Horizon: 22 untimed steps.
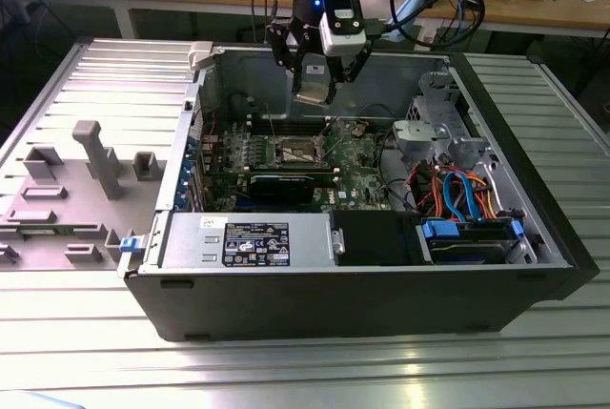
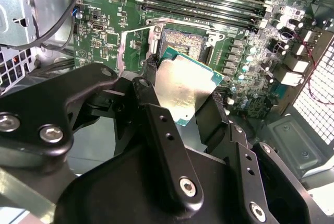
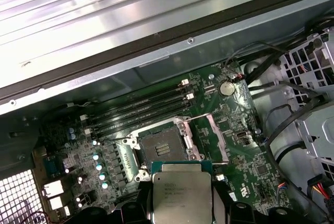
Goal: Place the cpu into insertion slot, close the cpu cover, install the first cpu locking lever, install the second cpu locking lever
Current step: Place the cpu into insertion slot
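The hand (image 1: 313, 83) is hanging over the open computer case (image 1: 362, 280) in the exterior view, above the green board (image 1: 357, 175). It is closed on the chip (image 2: 183, 88) - in the second wrist view its black fingers (image 2: 216, 109) are pressing against two opposite sides of the chip. The chip is sitting at a slant in that grip, showing its pale silvery face and a thin green edge, and it is hanging in the air, apart from the board.

Below it the socket (image 2: 182, 44) is lying bare, golden-brown in the middle. The cover (image 3: 211, 135) is lying flipped open just beside the socket in the first wrist view. Long black memory slots (image 3: 141, 112) are running near the socket.

The case is resting on a ribbed metal surface (image 1: 305, 371). A grey power-supply box (image 1: 248, 237) is sitting along the case's near wall, and a grey plastic fixture (image 1: 86, 175) is lying outside the case at the exterior view's left.
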Motion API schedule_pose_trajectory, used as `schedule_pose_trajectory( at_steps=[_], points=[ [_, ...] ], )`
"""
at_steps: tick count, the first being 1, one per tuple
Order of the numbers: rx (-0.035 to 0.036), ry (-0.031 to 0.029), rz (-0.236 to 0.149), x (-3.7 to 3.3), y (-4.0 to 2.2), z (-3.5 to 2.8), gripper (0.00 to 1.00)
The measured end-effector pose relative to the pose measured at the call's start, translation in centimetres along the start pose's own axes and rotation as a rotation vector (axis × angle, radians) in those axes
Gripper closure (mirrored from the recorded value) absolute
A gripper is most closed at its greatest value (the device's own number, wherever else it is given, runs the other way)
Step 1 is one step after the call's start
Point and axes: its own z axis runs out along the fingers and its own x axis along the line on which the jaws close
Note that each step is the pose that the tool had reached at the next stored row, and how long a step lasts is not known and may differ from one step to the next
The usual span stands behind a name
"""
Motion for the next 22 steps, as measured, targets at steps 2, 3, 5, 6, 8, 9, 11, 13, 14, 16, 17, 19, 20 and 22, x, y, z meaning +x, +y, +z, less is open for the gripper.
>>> schedule_pose_trajectory(
  at_steps=[2,3,5,6,8,9,11,13,14,16,17,19,20,22],
  points=[
    [0.0,-0.0001,0.003,0.0,0.0,0.0,0.45],
    [0.0,-0.0001,0.004,0.0,0.0,0.0,0.45],
    [-0.0001,-0.0002,0.008,0.0,0.0,0.01,0.45],
    [-0.0001,-0.0002,0.009,0.0,0.0,0.01,0.45],
    [-0.0001,-0.0004,0.012,0.0,0.0,0.01,0.45],
    [-0.0001,-0.0004,0.014,0.0,0.0,0.01,0.45],
    [-0.0001,-0.0006,0.018,0.0,0.0,0.01,0.45],
    [-0.0002,-0.0007,0.021,0.0,0.0,0.01,0.45],
    [-0.0003,-0.0008,0.025,0.0,0.0,0.02,0.45],
    [-0.0003,-0.0009,0.029,0.0,0.0,0.02,0.45],
    [-0.0003,-0.0009,0.031,0.0,0.0,0.02,0.45],
    [-0.0003,-0.0011,0.035,0.0,0.0,0.02,0.45],
    [-0.0004,-0.0011,0.037,0.0,0.0,0.02,0.45],
    [-0.0004,-0.0012,0.04,0.0,0.0,0.03,0.45]
  ],
)
